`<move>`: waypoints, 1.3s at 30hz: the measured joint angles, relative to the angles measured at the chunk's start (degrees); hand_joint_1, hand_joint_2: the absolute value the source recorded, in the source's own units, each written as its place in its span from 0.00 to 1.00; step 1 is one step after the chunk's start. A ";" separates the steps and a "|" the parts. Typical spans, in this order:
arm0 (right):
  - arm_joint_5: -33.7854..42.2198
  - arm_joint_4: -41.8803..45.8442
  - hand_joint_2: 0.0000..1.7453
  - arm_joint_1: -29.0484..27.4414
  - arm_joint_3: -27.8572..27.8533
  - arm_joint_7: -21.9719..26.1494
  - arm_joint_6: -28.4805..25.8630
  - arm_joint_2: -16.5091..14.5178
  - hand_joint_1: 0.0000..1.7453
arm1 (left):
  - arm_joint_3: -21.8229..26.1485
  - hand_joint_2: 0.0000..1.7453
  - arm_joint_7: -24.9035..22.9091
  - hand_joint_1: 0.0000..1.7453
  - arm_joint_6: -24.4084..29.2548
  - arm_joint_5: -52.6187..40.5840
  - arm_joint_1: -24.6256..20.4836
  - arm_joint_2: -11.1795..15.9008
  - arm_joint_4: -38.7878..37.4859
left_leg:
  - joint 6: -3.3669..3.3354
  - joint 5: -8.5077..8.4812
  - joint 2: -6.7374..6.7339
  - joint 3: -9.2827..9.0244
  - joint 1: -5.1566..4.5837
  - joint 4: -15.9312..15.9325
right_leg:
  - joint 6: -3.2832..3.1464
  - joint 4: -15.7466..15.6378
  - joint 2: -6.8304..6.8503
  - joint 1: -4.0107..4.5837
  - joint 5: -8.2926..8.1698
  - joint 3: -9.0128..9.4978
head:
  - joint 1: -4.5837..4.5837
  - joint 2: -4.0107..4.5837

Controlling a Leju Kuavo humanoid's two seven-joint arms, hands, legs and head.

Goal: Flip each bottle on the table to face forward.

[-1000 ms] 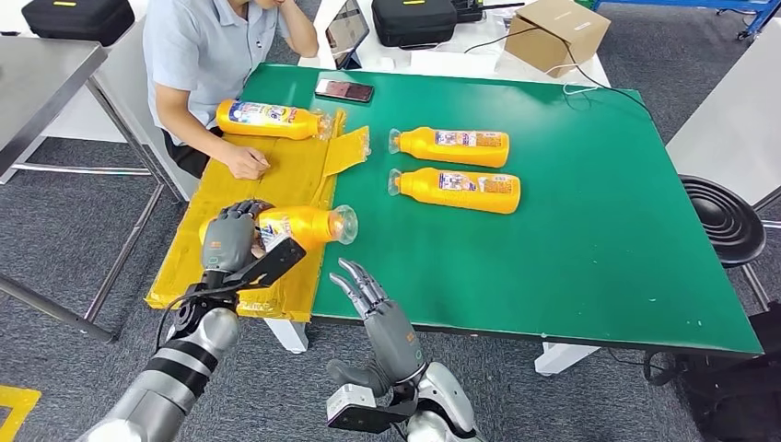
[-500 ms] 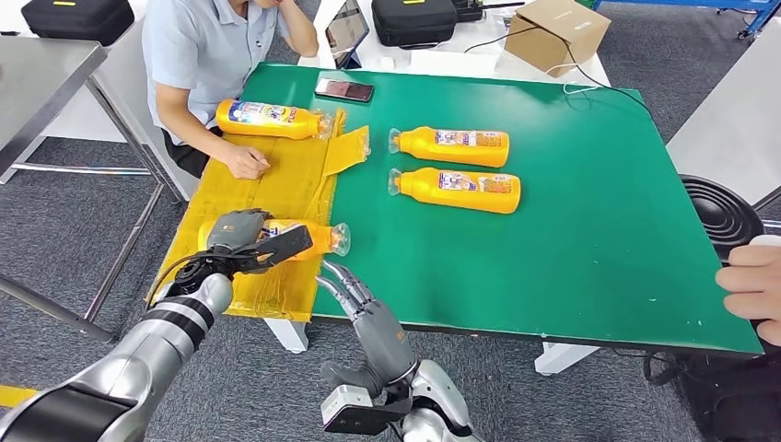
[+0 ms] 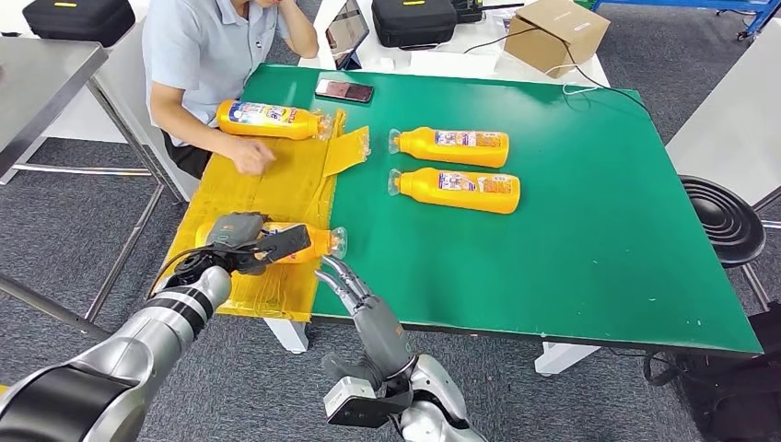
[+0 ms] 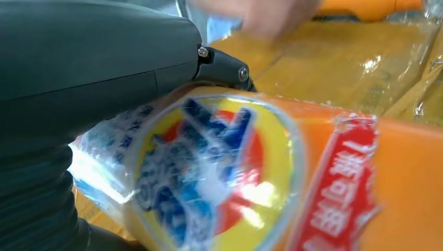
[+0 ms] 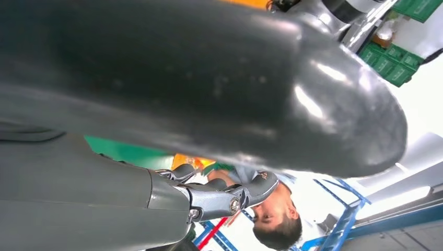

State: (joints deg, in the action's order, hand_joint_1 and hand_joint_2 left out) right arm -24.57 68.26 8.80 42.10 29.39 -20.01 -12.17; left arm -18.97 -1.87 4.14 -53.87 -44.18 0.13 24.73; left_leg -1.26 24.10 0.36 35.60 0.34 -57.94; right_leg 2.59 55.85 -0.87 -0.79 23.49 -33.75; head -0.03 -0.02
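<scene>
Lying on yellow cardboard point(image 3: 276, 189) beside the green table point(image 3: 571, 212), a bottle point(image 3: 308, 241) fills the left hand's point(image 3: 238, 232) fingers.

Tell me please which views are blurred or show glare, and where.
Left wrist view: glare on the held bottle wrap, and the person's hand is motion-blurred. Right wrist view: the right hand is a close, soft dark mass against a bright background. Head view: sharp, evenly lit.

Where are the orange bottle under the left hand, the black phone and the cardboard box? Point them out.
orange bottle point(image 3: 318, 241), head view, neck end.
black phone point(image 3: 344, 89), head view, screen.
cardboard box point(image 3: 557, 32), head view, top face.
</scene>
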 joint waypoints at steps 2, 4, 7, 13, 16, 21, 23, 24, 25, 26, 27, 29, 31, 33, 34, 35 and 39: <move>0.47 -0.91 0.00 0.29 0.07 0.32 -0.53 0.00 0.00 | 0.68 1.00 0.38 0.00 -1.87 1.99 -0.32 0.00 -0.65 | 0.00 0.00 0.02 -0.02 0.00 0.00 | 0.00 0.03 0.00 0.00 0.00 0.02 | 0.01 0.00; 0.86 -1.84 0.00 0.59 0.22 0.64 -1.18 -0.02 0.00 | 1.77 1.00 1.27 0.00 -3.04 4.44 -0.62 0.00 -1.05 | 0.00 0.00 0.05 -0.03 0.00 0.00 | 0.00 0.06 0.01 0.00 0.00 0.02 | 0.01 0.00; 1.18 -3.00 0.00 0.85 0.40 0.93 -1.95 -0.04 0.00 | 4.41 1.00 3.70 0.00 -4.31 9.39 -0.86 -0.03 -1.21 | 0.01 0.00 0.06 -0.04 0.00 0.00 | 0.00 0.08 0.01 0.00 0.01 0.02 | -0.01 0.00; 1.93 -4.50 0.00 0.81 0.55 1.50 -3.71 0.02 0.00 | 8.59 1.00 14.32 0.00 -5.42 17.42 1.02 -0.21 0.96 | 0.05 -0.03 0.11 -0.04 0.00 0.00 | -0.01 0.09 0.05 0.00 0.01 0.00 | 0.01 0.00; 1.87 -4.77 0.00 0.35 0.52 1.72 -4.53 0.26 0.00 | 8.98 1.00 16.88 0.00 -7.30 24.64 3.80 0.03 6.16 | 0.05 -0.04 0.10 -0.02 0.00 0.00 | -0.01 0.09 0.05 -0.01 0.01 -0.01 | 0.01 0.00; 1.27 -5.10 0.00 -0.66 0.43 2.15 -5.86 0.82 0.00 | 10.18 1.00 17.99 0.00 -9.79 42.45 9.12 1.42 19.73 | 0.06 -0.03 0.08 0.03 -0.01 0.00 | -0.01 0.09 0.04 0.00 0.01 -0.10 | 0.01 0.00; 1.11 -5.22 0.00 -0.97 0.37 2.28 -6.18 1.02 0.00 | 10.84 1.00 18.11 0.00 -10.24 46.27 11.01 1.91 24.70 | 0.06 -0.03 0.09 0.05 0.00 0.00 | -0.02 0.09 0.05 0.00 0.03 -0.13 | 0.01 0.00; 1.07 -5.29 0.00 -1.06 0.36 2.32 -6.24 1.09 0.00 | 11.08 1.00 18.13 0.00 -10.38 47.10 11.74 2.12 26.72 | 0.06 -0.03 0.10 0.06 0.01 0.00 | -0.02 0.09 0.05 0.01 0.03 -0.14 | 0.01 0.00; 1.05 -5.35 0.00 -1.10 0.35 2.35 -6.26 1.13 0.00 | 11.30 1.00 18.35 0.00 -10.46 47.77 12.39 2.27 28.31 | 0.06 -0.03 0.11 0.07 0.01 0.00 | -0.03 0.10 0.05 0.01 0.04 -0.14 | 0.01 0.00; 1.04 -5.40 0.00 -1.12 0.35 2.39 -6.28 1.15 0.00 | 11.63 1.00 18.87 0.00 -10.64 49.08 13.11 2.37 29.91 | 0.06 -0.03 0.10 0.07 0.02 0.00 | -0.03 0.11 0.05 0.01 0.04 -0.14 | 0.00 0.00; 1.02 -5.45 0.00 -1.14 0.35 2.45 -6.34 1.16 0.00 | 12.09 1.00 19.67 0.00 -11.11 51.68 14.05 2.44 31.84 | 0.06 -0.03 0.08 0.07 0.02 0.00 | -0.03 0.11 0.05 0.01 0.04 -0.15 | 0.00 0.00; 0.99 -5.52 0.00 -1.25 0.34 2.65 -6.52 1.21 0.00 | 13.24 1.00 21.21 0.00 -12.88 59.58 16.39 2.39 36.60 | 0.06 -0.03 0.03 0.07 0.02 0.00 | -0.03 0.12 0.04 0.00 0.04 -0.16 | 0.01 0.00; 0.88 -5.55 0.00 -1.45 0.30 2.85 -6.74 1.29 0.00 | 14.38 1.00 21.57 0.00 -14.71 67.64 19.21 2.24 42.14 | 0.07 -0.02 -0.02 0.07 0.01 0.00 | -0.03 0.12 0.03 0.00 0.04 -0.17 | 0.02 0.00; -0.26 -5.55 0.25 -1.72 0.13 2.66 -7.34 1.44 0.00 | 15.44 1.00 21.04 0.00 -16.12 74.64 22.26 1.88 47.68 | 0.08 0.00 -0.03 0.07 0.00 0.00 | -0.03 0.10 0.03 -0.01 0.04 -0.19 | 0.02 0.00; -1.70 -5.55 0.50 -1.83 -0.03 2.09 -8.08 1.59 0.00 | 15.92 1.00 20.72 0.00 -16.65 77.64 23.76 1.60 50.19 | 0.08 0.00 -0.02 0.08 -0.01 0.00 | -0.04 0.10 0.03 -0.01 0.05 -0.20 | 0.01 0.00; -4.30 -5.56 0.75 -1.87 -0.31 0.94 -9.59 1.87 0.00 | 16.33 1.00 20.47 0.00 -16.98 80.22 25.24 1.23 52.65 | 0.08 0.01 0.01 0.09 -0.01 0.00 | -0.04 0.09 0.03 -0.01 0.06 -0.20 | 0.00 0.00; -16.95 -6.23 1.00 -0.76 -3.68 -5.80 -17.21 4.46 0.00 | 17.09 1.00 20.96 0.00 -14.82 82.88 30.67 -0.81 59.91 | 0.07 0.01 0.15 0.12 -0.05 0.00 | -0.05 0.07 0.07 -0.05 0.07 -0.19 | 0.00 0.00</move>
State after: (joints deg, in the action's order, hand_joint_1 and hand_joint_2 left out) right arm -41.52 62.03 8.04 38.41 23.59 -37.22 -7.71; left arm -1.87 19.09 -10.68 29.01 -13.51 -0.68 84.64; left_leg -1.19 24.11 0.51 35.72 0.29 -57.94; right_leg 2.54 55.92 -0.80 -0.83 23.57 -33.94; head -0.03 -0.02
